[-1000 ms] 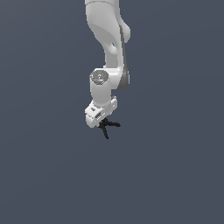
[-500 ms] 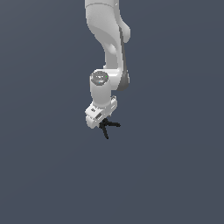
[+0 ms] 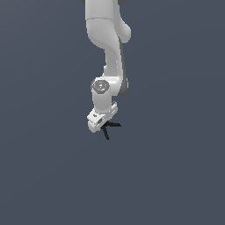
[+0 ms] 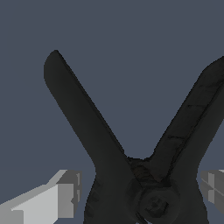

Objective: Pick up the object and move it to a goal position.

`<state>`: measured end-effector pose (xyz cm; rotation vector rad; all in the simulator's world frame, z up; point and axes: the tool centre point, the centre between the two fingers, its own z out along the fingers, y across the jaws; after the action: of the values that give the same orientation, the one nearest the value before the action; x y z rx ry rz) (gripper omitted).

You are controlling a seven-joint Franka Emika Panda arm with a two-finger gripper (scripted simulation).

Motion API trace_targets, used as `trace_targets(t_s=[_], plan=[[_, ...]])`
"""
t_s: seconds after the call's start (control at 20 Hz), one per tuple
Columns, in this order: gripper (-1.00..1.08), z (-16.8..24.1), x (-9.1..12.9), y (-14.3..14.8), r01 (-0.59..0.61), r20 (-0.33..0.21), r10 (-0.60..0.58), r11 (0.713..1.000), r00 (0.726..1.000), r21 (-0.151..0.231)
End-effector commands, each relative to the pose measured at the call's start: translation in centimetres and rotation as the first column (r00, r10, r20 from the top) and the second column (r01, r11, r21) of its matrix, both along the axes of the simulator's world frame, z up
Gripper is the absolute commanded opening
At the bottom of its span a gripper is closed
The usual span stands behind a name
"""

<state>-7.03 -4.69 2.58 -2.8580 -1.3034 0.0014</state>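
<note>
Working across the exterior view from its left side, I am seeing nothing but flat grey-blue background until the centre of the frame, where my arm point(image 3: 107, 52) is hanging down from the top edge and ending in the white end effector point(image 3: 102, 124) just below the middle. The object point(image 3: 108, 128), a small black thing of thin splayed limbs, is sitting right at the tip of the end effector, poking out toward the lower right of it, one limb pointing down and another toward the exterior view's right. No bench or floor line is showing anywhere, but the object has stayed in place while my arm came down to it, so I am judging that it is not being carried yet, which fits an approach to grasp; no goal marker is visible to me. In the wrist view, reading from the left, one pale finger point(image 4: 48, 199) is showing at the lower left corner, then the object point(image 4: 131, 175) is filling the centre as a dark V with a round hub near the bottom edge, and the other finger is peeking in at the lower right. The fingers are flanking the hub on either side, but background is showing between the left finger and the object, so I am reading the end effector as still open around it. Gripping at the hub would leave the limbs free and keep the piece from swinging.
</note>
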Motion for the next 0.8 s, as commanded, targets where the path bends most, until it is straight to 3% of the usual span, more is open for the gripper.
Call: trace_targets(t_s=[0.0, 0.1, 0.15, 0.75], plan=[[1.00, -0.56, 0.05, -0.01, -0.001, 0.001, 0.001, 1.000, 1.000, 0.000], [1.00, -0.67, 0.06, -0.01, -0.001, 0.001, 0.001, 1.000, 1.000, 0.000], [-1.00, -0.67, 0.06, -0.01, -0.001, 0.001, 0.001, 1.000, 1.000, 0.000], [-1.00, -0.44, 0.11, 0.00, 0.000, 0.003, 0.000, 1.000, 1.000, -0.001]])
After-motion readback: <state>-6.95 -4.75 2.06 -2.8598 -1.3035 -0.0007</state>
